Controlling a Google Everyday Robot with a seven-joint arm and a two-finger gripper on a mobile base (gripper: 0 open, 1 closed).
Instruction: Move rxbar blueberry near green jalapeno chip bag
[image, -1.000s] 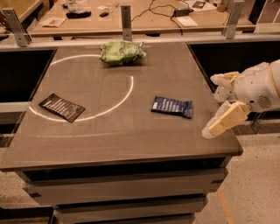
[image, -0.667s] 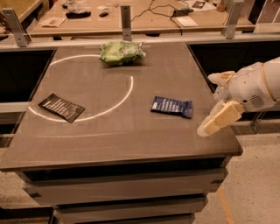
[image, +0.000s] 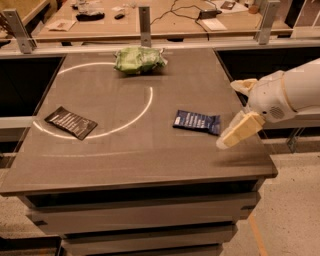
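Observation:
The rxbar blueberry (image: 196, 121), a flat navy-blue wrapper with white lettering, lies on the right half of the dark table (image: 125, 160). The green jalapeno chip bag (image: 138, 60), puffy and crumpled, sits at the table's far middle, well apart from the bar. My gripper (image: 239, 107) hovers over the table's right edge, just right of the bar and not touching it. Its two cream fingers (image: 240, 131) are spread apart and hold nothing.
A flat black wrapper with white text (image: 70, 122) lies at the left, on a white circle line (image: 148, 107) reflected in the tabletop. A metal rail with posts (image: 145, 22) runs behind the table, with a cluttered desk beyond. The table's right edge is under my arm.
My gripper has moved left and a little inward over the table's right edge, closer to the rxbar. The bar, the green bag and the black wrapper have not moved.

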